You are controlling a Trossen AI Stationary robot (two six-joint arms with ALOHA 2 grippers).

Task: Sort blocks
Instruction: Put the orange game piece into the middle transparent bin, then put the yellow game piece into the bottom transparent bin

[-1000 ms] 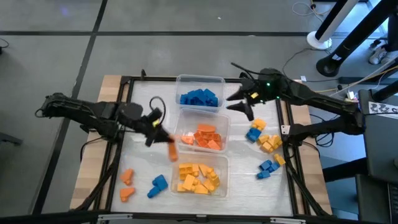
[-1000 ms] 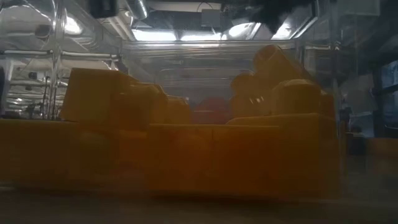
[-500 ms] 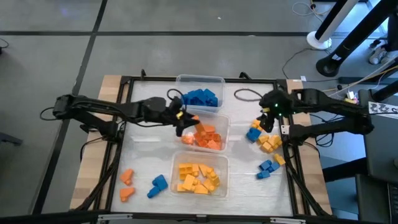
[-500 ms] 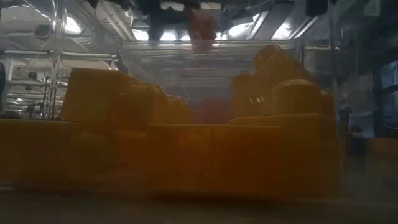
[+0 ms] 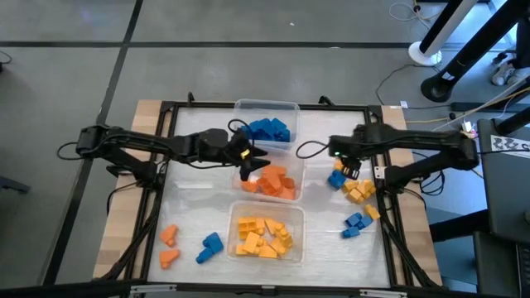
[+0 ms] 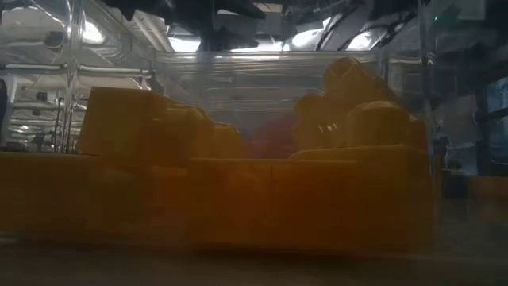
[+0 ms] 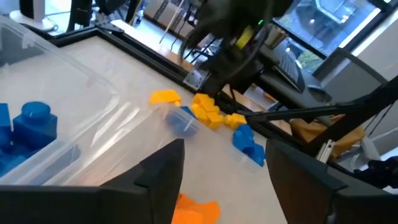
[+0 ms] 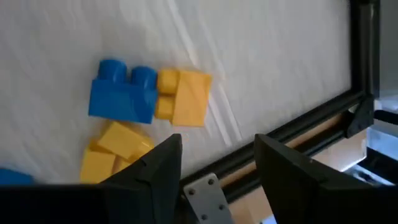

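Orange block (image 5: 258, 171) gone from left gripper (image 5: 252, 161).

Three tubs (image 5: 267, 108), two arms (image 5: 149, 147)

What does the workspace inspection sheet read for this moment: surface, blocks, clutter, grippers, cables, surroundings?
Surface: white table sheet inside a black frame.
Blocks: sorted in blue tub, orange tub, yellow tub; loose blocks right, loose pieces front left.
Clutter: nothing seen.
Grippers: left gripper open, empty, over the orange tub; right gripper open above the right-hand loose blocks.
Cables: black loop at the right arm's wrist.
Surroundings: grey floor, stand bases.
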